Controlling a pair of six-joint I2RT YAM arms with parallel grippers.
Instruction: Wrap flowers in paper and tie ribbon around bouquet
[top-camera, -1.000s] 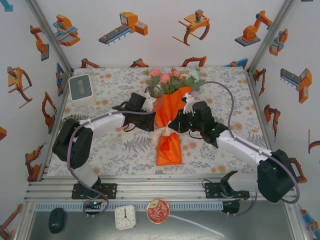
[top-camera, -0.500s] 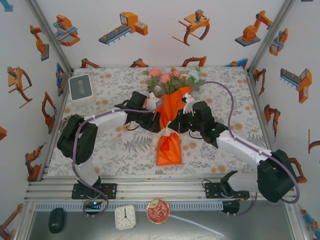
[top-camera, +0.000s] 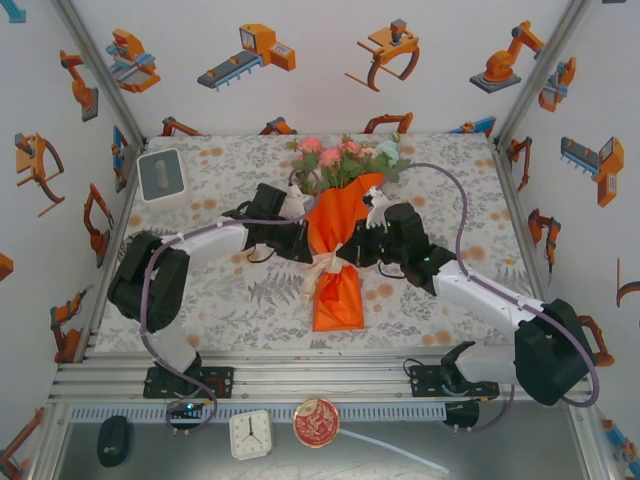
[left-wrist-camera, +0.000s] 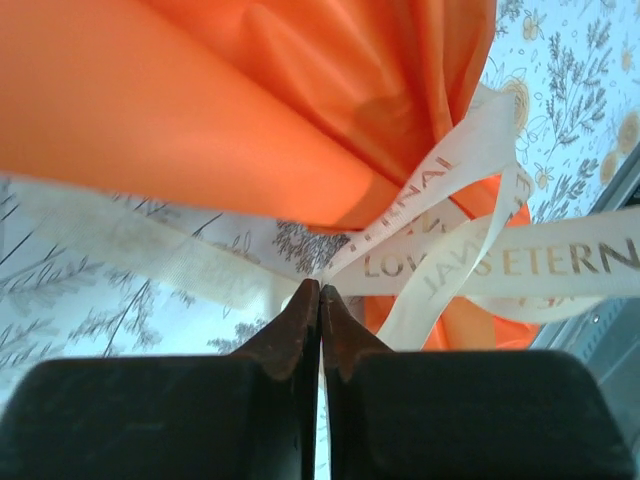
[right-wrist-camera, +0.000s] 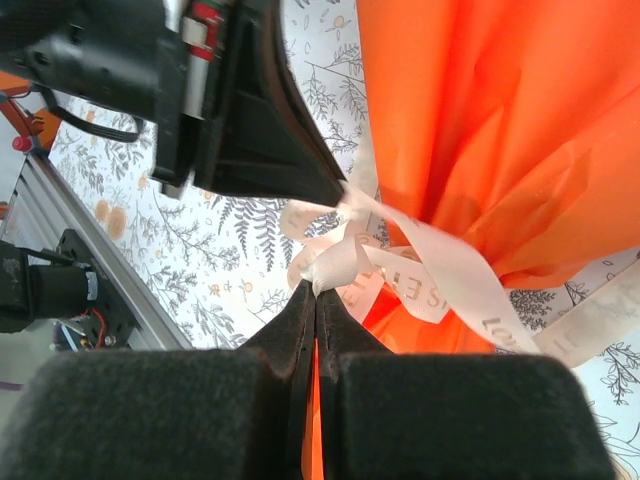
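My bouquet (top-camera: 338, 250) lies mid-desk (top-camera: 220, 290), long axis near-to-far, flowers (top-camera: 345, 158) pointing away. Flanking its waist, my left tool (left-wrist-camera: 319, 290) and right tool (right-wrist-camera: 314, 290) each pinch the ribbon (left-wrist-camera: 470, 150). A white box (top-camera: 160, 175) sits well left of the bouquet.

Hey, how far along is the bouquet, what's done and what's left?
Done: the flowers sit in the orange paper cone, and the ribbon circles its waist. In hand: the left gripper and right gripper each pinch a ribbon strand. Left: likely pulling tight and finishing the knot or bow.

White walls (top-camera: 320, 100) printed with orange robots enclose a floral tablecloth (top-camera: 240, 160).
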